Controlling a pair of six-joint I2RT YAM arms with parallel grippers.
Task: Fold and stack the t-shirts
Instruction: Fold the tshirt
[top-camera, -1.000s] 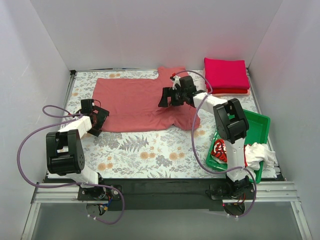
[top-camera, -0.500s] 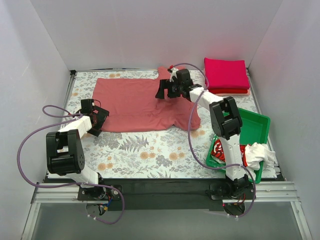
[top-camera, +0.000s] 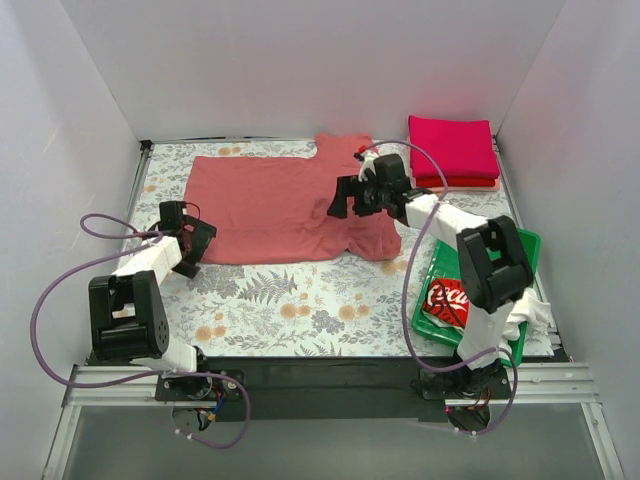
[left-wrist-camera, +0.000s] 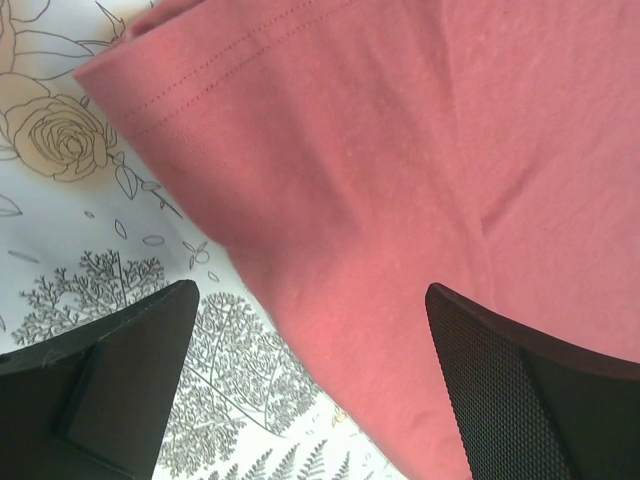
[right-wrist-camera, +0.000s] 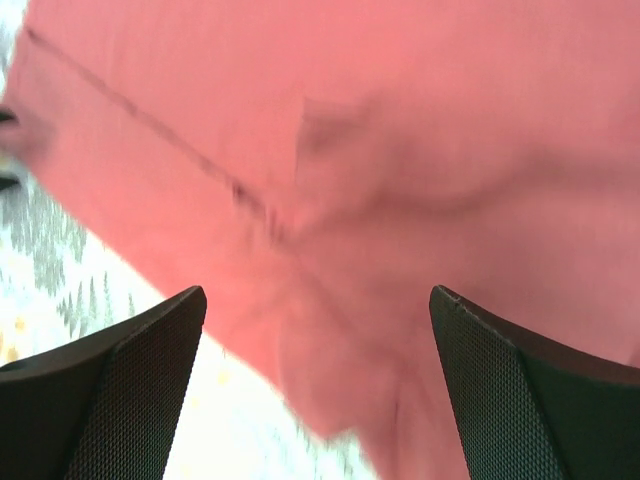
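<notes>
The salmon t-shirt (top-camera: 265, 205) lies spread on the floral table covering (top-camera: 300, 300). With both sets of jaws spread wide, its near-left corner is best pinched by the left gripper (left-wrist-camera: 308, 295) and its right side by the right gripper (top-camera: 345, 197) (cloth only), then lifted evenly.

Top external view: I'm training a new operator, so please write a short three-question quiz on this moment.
1. True or false: the left gripper and the right gripper are both open and hold nothing.
2. Where does the folded magenta t-shirt lie? A: near left corner. B: far right corner. C: middle of the table.
3. What lettering shows on the red t-shirt in the green tray?
Key: 1 true; 2 B; 3 Coca-Cola.
</notes>
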